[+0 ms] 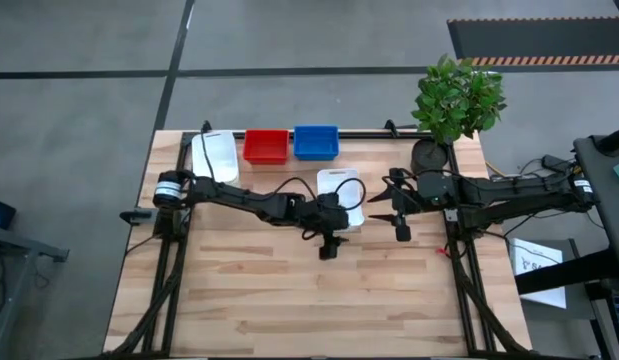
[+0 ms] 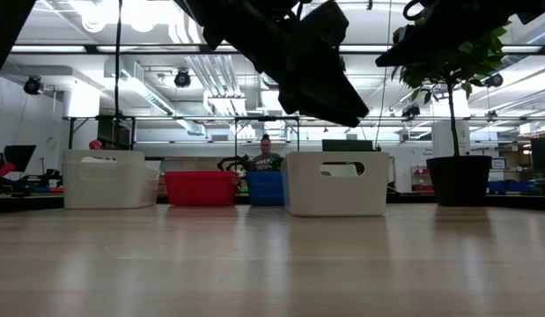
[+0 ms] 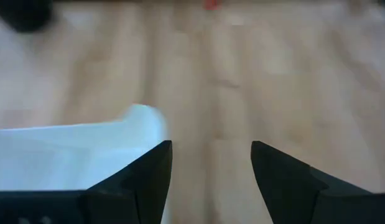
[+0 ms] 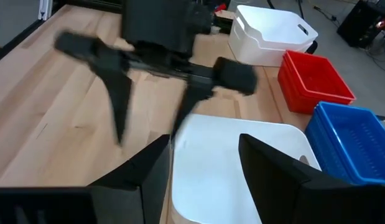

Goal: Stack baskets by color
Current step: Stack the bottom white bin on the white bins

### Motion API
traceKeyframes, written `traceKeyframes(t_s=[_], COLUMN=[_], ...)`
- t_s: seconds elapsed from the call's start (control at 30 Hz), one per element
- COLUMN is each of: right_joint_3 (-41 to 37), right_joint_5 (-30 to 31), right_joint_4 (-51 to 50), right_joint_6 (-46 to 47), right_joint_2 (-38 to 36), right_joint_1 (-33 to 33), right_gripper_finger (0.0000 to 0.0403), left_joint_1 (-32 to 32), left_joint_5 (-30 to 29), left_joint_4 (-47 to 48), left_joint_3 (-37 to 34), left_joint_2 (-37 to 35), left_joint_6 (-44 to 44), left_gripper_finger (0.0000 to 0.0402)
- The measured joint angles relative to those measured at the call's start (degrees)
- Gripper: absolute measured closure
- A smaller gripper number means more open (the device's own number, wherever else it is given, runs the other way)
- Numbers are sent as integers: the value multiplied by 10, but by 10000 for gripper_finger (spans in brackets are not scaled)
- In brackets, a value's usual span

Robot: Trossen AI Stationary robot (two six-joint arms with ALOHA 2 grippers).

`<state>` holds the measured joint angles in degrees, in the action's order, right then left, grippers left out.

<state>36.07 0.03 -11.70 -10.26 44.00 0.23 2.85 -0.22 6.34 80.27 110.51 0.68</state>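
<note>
A row stands along the far edge: white baskets [image 1: 214, 155], which show as one nested in another in the right wrist view [image 4: 270, 31], a red basket [image 1: 266, 146] and a blue basket [image 1: 316, 142]. A single white basket [image 1: 341, 190] sits on its base mid-table. My left gripper [image 1: 331, 246] hangs open over its near edge; one finger is beside the rim [image 3: 145, 121], the other over bare wood, with nothing between them. My right gripper [image 1: 387, 203] hovers open just right of that basket, pointing at it [image 4: 229, 143].
A black pot with a green plant [image 1: 434, 150] stands at the far right corner. Black frame rails run along the far edge [image 1: 369, 134] and both sides. Bare wood [image 1: 289, 300] fills the near half of the table. A person sits in the room behind [image 2: 268, 158].
</note>
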Motion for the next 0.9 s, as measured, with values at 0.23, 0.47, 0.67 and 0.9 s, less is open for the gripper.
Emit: traceKeyframes(t_s=[0.23, 0.47, 0.67, 0.9], right_joint_3=[-10, -13, -13, -14], right_joint_5=[0, 0, 0, 0], right_joint_4=[-7, -4, -4, -2], right_joint_6=[26, 22, 21, 21], right_joint_2=[1, 1, 1, 1], right_joint_1=[0, 0, 0, 0], right_gripper_finger=[220, 220, 220, 220], left_joint_1=[-1, -6, -14, -25], left_joint_5=[-62, -60, -60, -29], left_joint_4=[-55, -96, -99, -109], left_joint_3=[1, 4, -2, -12], left_joint_2=[19, 64, 68, 79], left_joint_6=[-19, -24, -8, 19], left_gripper_finger=[198, 198, 217, 273])
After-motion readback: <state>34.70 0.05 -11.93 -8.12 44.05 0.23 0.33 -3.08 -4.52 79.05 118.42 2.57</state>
